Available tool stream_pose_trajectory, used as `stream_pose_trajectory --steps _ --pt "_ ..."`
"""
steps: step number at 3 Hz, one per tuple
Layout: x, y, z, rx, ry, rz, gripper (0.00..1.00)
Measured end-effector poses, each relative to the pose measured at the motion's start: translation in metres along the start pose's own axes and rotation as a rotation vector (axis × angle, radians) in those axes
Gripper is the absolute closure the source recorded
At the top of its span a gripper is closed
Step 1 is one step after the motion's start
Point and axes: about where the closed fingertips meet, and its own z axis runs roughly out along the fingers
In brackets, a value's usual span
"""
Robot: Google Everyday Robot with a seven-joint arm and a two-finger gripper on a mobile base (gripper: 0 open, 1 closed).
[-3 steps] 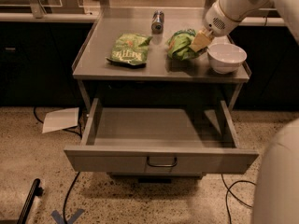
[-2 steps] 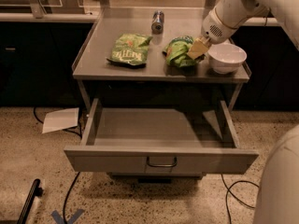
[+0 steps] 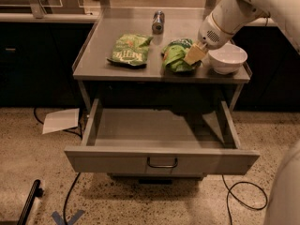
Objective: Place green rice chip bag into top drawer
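The green rice chip bag [image 3: 176, 55] is a puffy bright-green bag held just above the grey table top [image 3: 98, 60], right of centre and near the front edge. My gripper [image 3: 194, 54] reaches in from the upper right and is shut on the bag's right end, low over the table top. The top drawer [image 3: 161, 159] is pulled fully out below the table. Its grey inside [image 3: 150, 128] holds nothing, and its dark wire handle [image 3: 162, 163] faces the front.
A flatter, paler green bag [image 3: 130, 49] lies left of the gripped bag. A white bowl [image 3: 227, 57] stands just right of my gripper. A metal can [image 3: 158, 21] lies at the back. Paper [image 3: 61, 120] and cables [image 3: 234, 191] are on the floor.
My gripper has moved down and toward the table's front edge, and the green rice chip bag has shifted that way with it. The paler bag, the bowl and the drawer have not moved.
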Motion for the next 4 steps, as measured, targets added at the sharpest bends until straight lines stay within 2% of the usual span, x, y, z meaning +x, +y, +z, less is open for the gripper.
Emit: stream_pose_trajectory --steps 1,2,3,4 --pt "0.006 0.044 0.001 -0.063 -0.046 0.013 1.0" --pt "0.024 0.087 -0.001 -0.106 -0.072 0.049 1.0" --pt "0.049 0.12 -0.009 -0.103 -0.086 0.132 1.0" --pt "0.07 0.138 -0.009 -0.091 -0.097 0.215 1.0"
